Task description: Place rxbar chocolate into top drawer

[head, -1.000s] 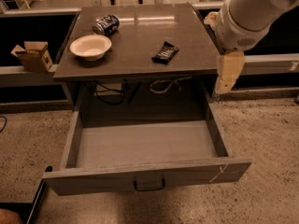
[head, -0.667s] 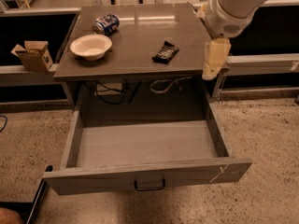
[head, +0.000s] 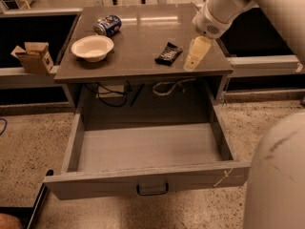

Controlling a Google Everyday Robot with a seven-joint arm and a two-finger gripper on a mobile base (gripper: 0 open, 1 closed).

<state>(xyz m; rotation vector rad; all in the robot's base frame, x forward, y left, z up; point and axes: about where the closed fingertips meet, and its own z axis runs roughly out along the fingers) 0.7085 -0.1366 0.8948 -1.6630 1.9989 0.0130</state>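
The rxbar chocolate (head: 168, 53) is a small black bar lying flat on the grey table top (head: 143, 37), right of centre. The top drawer (head: 147, 149) is pulled wide open below the table, its flat grey bottom bare, with a dark handle (head: 152, 190) on the front panel. My gripper (head: 195, 55) hangs pale and pointed down over the table's right front part, just right of the bar and apart from it. It holds nothing that I can see.
A white bowl (head: 92, 47) and a blue soda can (head: 107, 25) on its side sit on the table's left part. A cardboard box (head: 33, 57) stands on a ledge at the left. Cables (head: 143, 87) hang under the table top. My arm's body fills the lower right.
My gripper has moved left and inward from beyond the table's right edge to over the table top, close beside the bar. The bar and drawer have not moved.
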